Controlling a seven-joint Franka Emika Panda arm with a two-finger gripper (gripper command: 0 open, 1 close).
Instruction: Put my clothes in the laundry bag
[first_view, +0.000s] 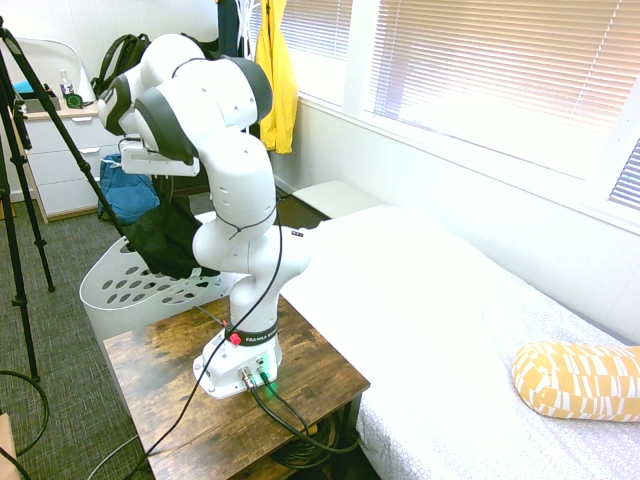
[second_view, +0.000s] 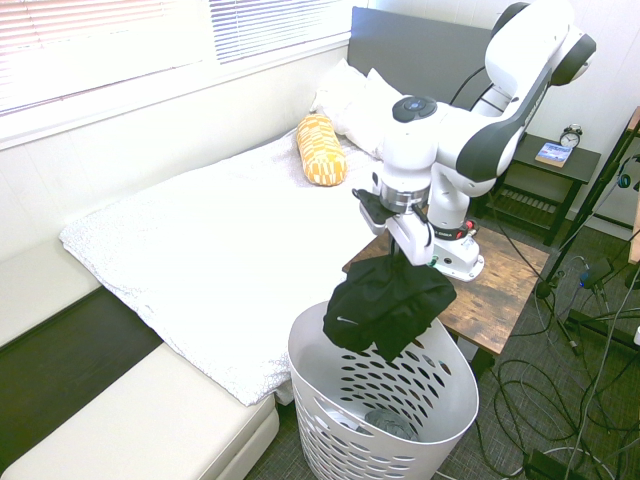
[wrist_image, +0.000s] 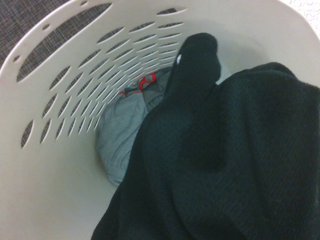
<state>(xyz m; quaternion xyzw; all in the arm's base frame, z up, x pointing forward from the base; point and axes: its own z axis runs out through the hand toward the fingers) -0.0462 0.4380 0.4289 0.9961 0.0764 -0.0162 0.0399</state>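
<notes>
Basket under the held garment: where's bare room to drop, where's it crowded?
Laundry basket: the bottom is partly taken by a grey garment; the perforated wall around it is bare. The black garment, held by the gripper, hangs over the basket's open mouth, crowding the table-side rim.

bed (second_view: 220, 240) white | window blinds (first_view: 500, 70) bright | carpet (first_view: 60, 330) dark grey | side table (first_view: 180, 400) wood

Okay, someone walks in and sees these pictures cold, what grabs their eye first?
Probably the white robot arm's gripper, shut on a black garment that hangs over the white laundry basket beside the bed. Next, the gray clothing lying in the basket's bottom, and the yellow patterned pillow on the bed.
</notes>
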